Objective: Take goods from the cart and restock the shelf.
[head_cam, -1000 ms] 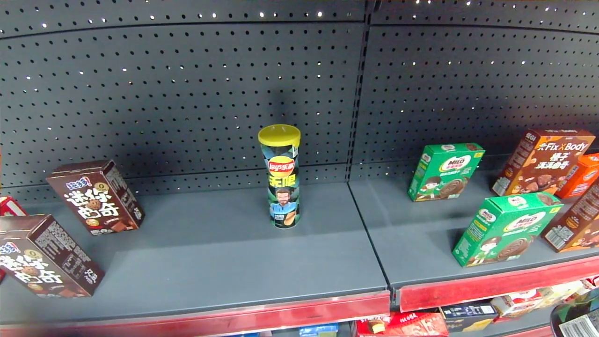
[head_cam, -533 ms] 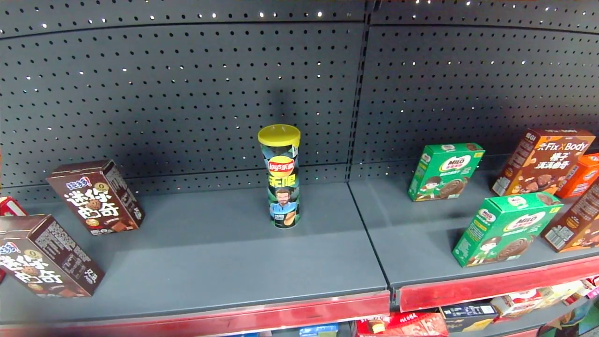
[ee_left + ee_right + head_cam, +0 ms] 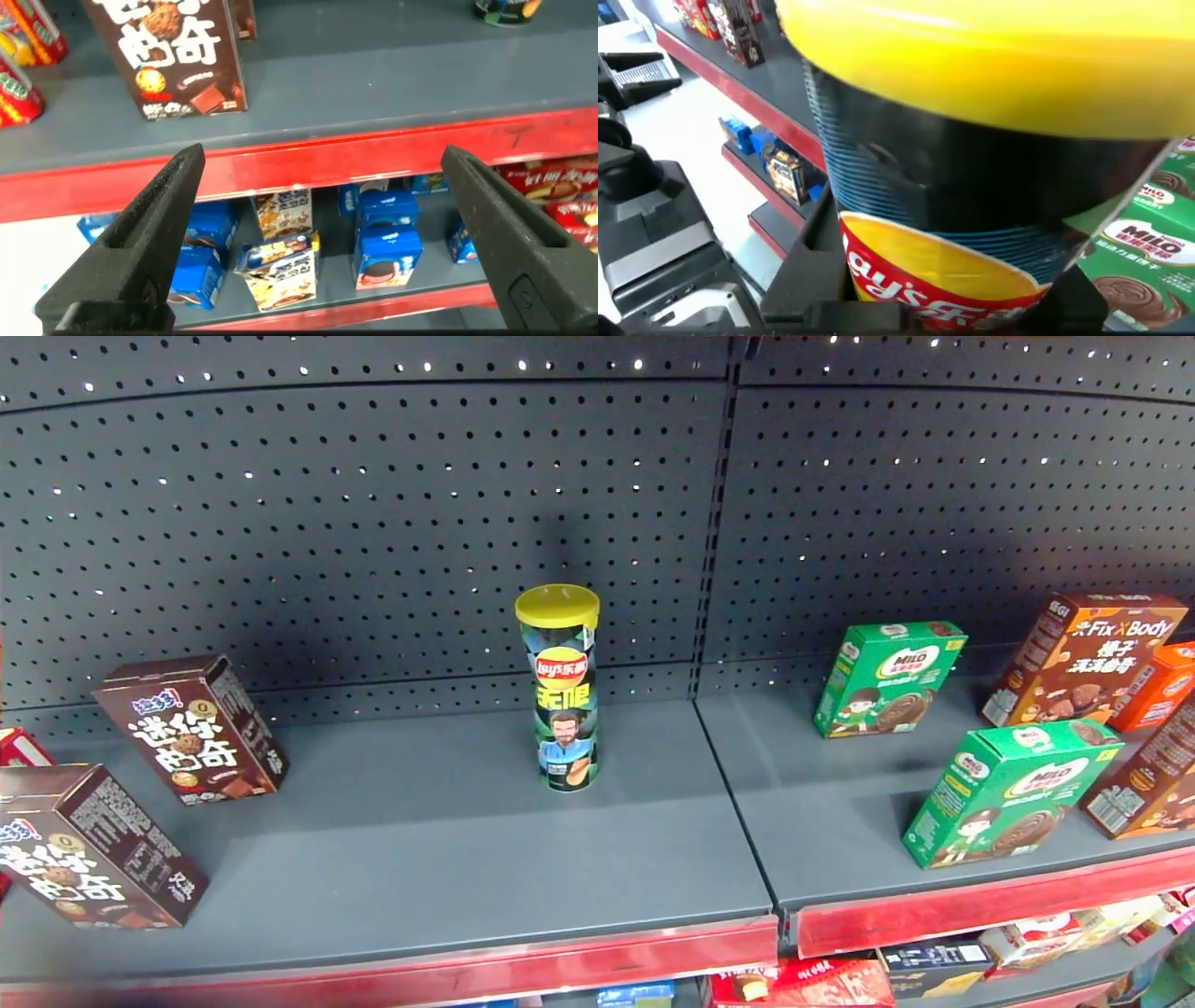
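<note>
clamping a yellow-lidded chip can [image 3: 971, 187], right gripper [image 3: 952, 289] holds tight; left gripper [image 3: 322, 168] gapes wide, empty

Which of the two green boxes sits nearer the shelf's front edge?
The right-hand green box, by the red lip; the other green box stands back near the pegboard.

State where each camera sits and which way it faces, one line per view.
Head view: on the head, facing forward and down at the shelf, where a standing chip can is upright.
Left wrist view: on the left wrist, facing the shelf's red front edge, framed by the open left gripper.
Right wrist view: on the right wrist, close on the held chip can in the right gripper.
Shared: head and left wrist views both show brown cookie boxes.
</note>
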You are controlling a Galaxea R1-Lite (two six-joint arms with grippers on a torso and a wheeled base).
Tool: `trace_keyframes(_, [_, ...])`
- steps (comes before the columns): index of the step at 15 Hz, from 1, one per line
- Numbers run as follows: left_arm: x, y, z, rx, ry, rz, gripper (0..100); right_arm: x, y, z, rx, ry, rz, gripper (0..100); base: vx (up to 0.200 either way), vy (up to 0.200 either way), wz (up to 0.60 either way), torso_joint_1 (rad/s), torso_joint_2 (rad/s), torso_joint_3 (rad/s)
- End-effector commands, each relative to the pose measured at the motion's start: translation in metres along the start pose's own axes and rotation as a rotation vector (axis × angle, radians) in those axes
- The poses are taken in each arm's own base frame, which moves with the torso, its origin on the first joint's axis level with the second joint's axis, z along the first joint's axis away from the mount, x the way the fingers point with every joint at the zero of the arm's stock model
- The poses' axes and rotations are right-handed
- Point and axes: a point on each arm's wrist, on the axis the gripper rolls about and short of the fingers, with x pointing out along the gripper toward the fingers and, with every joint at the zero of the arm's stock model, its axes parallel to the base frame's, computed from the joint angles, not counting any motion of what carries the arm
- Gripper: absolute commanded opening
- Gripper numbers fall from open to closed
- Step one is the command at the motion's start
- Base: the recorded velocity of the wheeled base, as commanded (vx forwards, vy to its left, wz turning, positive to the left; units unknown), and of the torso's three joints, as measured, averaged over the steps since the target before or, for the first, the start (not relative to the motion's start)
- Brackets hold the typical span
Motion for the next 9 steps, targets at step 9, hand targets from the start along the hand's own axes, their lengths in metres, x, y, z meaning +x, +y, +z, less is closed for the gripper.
trace_keyframes(9, [0.014, -0.005, 0.079, 0.021, 0.049, -0.278, 100, 0.01, -0.004, -0.002, -0.02, 0.069, -0.005, 0, 0.0, 0.0, 0.0, 0.0, 0.0, 0.0])
